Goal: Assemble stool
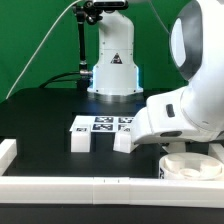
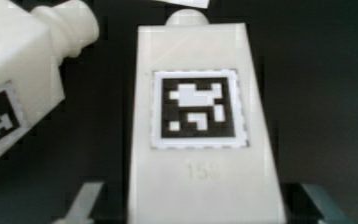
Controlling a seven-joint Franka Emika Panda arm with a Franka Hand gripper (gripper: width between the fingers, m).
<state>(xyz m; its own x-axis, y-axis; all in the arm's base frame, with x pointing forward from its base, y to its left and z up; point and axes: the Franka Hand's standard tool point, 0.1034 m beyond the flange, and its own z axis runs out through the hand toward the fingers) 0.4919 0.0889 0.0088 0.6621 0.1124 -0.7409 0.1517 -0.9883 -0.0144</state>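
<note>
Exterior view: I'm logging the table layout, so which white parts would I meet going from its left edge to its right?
Border rail → stool leg → second stool leg → round seat.

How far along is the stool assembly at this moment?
Done: nothing looks joined; the seat lies alone, with no leg seen on it. In hand: the hand straddles a leg, grip unclear. Left: mounting every leg, including the second leg beside it.
</note>
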